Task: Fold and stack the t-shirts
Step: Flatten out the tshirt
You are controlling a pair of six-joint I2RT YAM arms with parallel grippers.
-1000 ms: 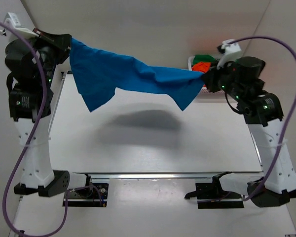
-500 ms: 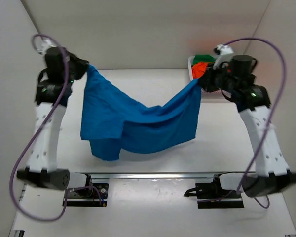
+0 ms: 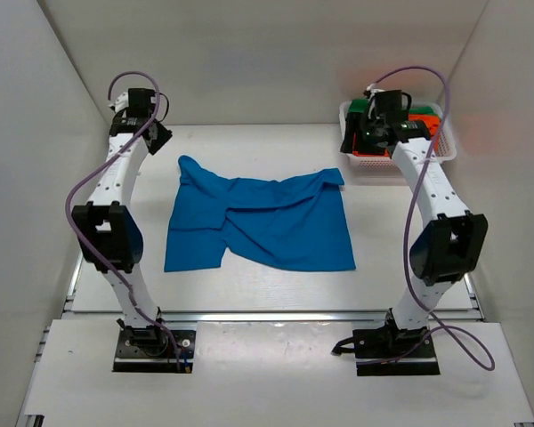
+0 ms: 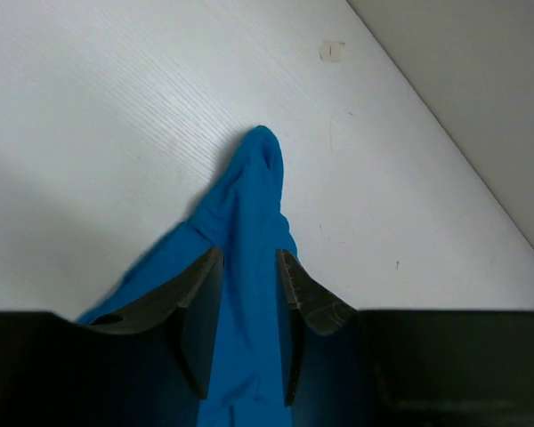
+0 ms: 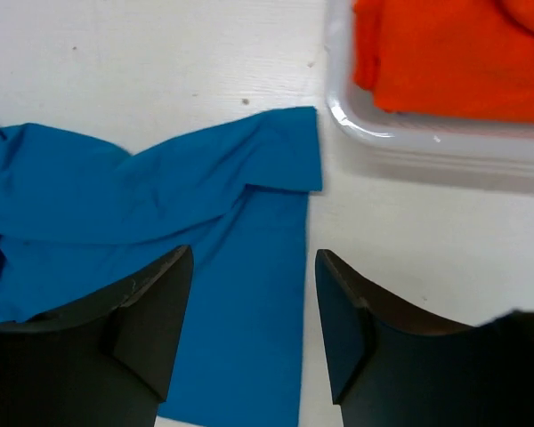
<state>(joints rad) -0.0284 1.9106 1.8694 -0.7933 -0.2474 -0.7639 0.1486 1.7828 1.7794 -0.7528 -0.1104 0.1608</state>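
Note:
The bright blue t-shirt [image 3: 258, 222] lies spread and wrinkled on the white table, one sleeve at its front left. My left gripper [image 3: 158, 136] hovers over the shirt's far left corner, its jaws apart. In the left wrist view a ridge of blue cloth [image 4: 249, 205] runs under the gap of that gripper [image 4: 247, 298]. My right gripper [image 3: 354, 144] is open above the far right corner [image 5: 285, 142], its jaws [image 5: 249, 302] wide and empty. An orange t-shirt [image 5: 445, 53] and a green t-shirt [image 3: 360, 104] sit in the basket.
The white mesh basket [image 3: 447, 151] stands at the back right, its rim [image 5: 409, 133] just right of the blue shirt's corner. White walls close in the table on three sides. The arm bases stand at the near edge.
Both arms swung the hanging blue shirt forward and lowered it flat onto the table. Both grippers went from shut on its corners to open, and the arms now reach toward the back.

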